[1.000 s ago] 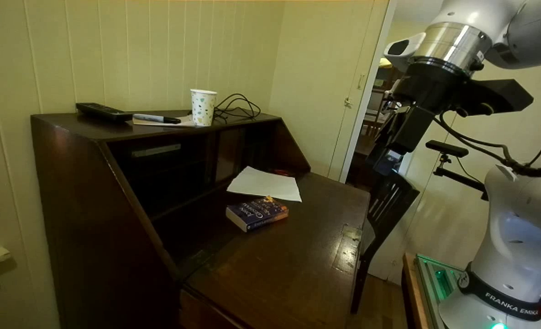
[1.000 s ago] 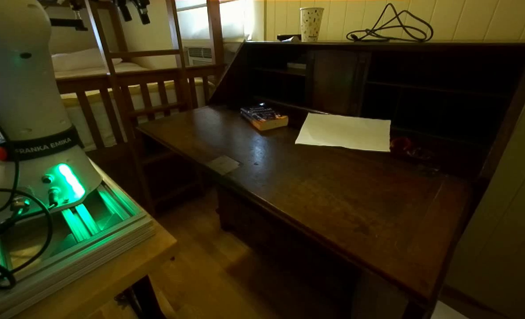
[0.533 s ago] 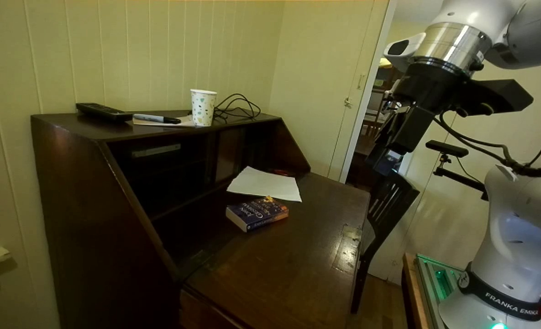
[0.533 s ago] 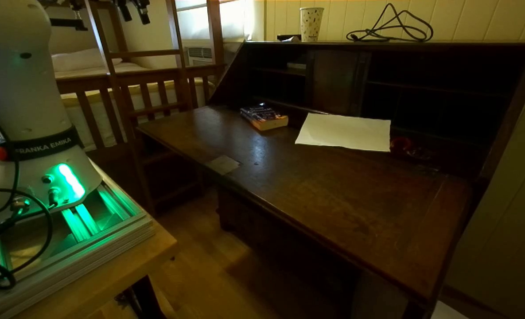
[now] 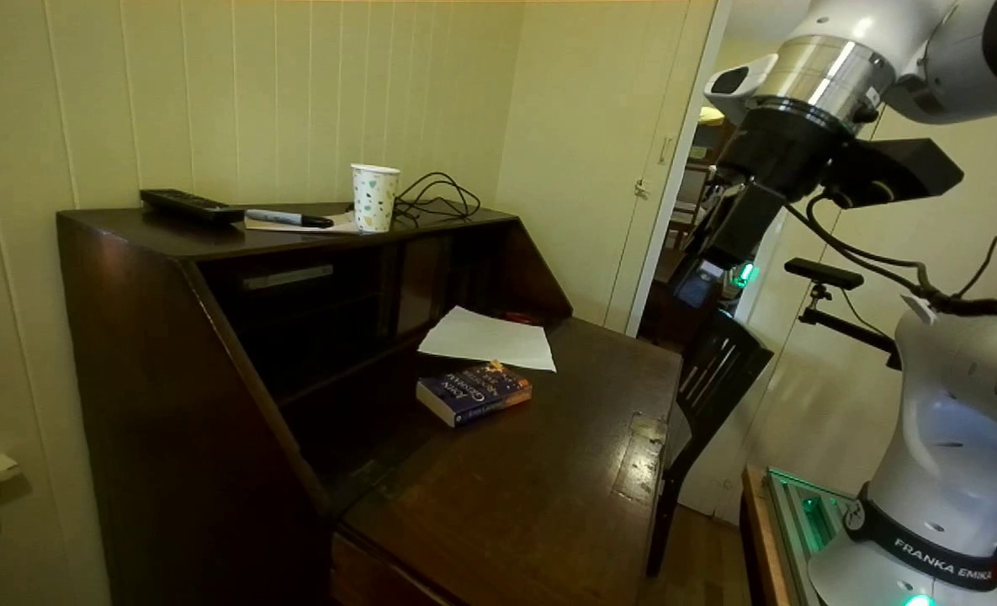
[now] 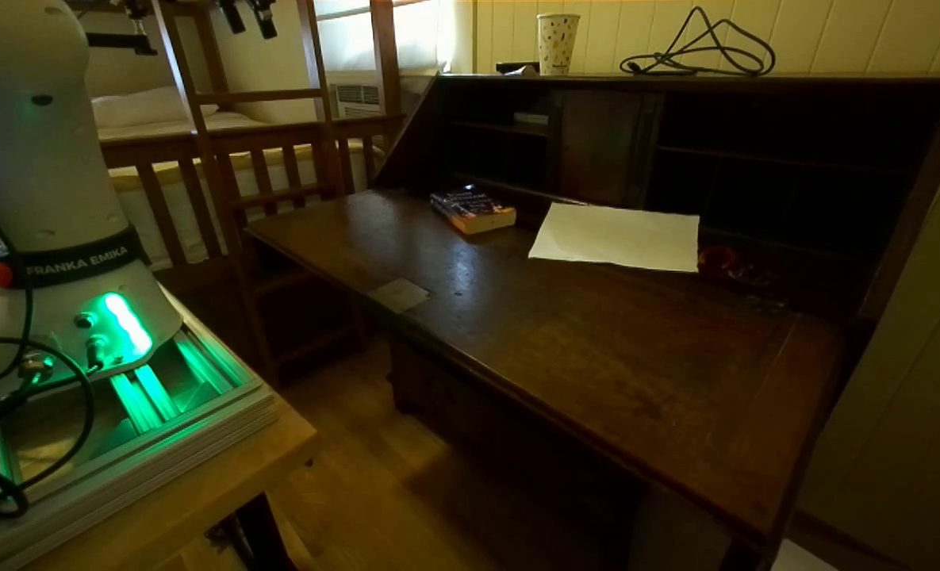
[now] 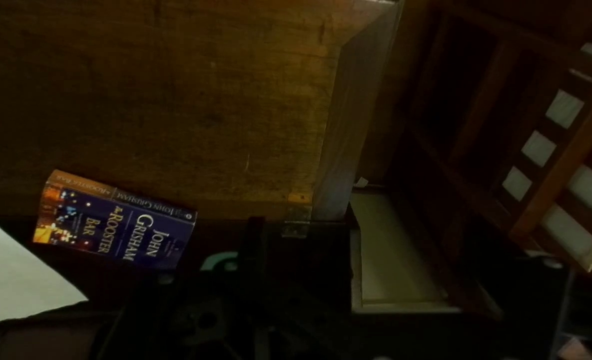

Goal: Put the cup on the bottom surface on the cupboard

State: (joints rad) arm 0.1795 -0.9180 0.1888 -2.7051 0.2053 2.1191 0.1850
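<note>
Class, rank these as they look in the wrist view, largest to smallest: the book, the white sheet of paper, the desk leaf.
1. Desk leaf, clearly largest
2. Book
3. White sheet, going by its visible part; the picture's edge cuts it off

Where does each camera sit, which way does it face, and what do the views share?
In an exterior view: near the base, facing the front of the cupboard; base, lower arm and part of the gripper show.
In an exterior view: by the cupboard's end, looking along the bottom surface toward a chair; base, arm and gripper show.
Wrist view: on the arm, looking down at the book and bottom surface; gripper parts show along the lower edge.
Both exterior views share the cup, on the upper top; all three the paper.
</note>
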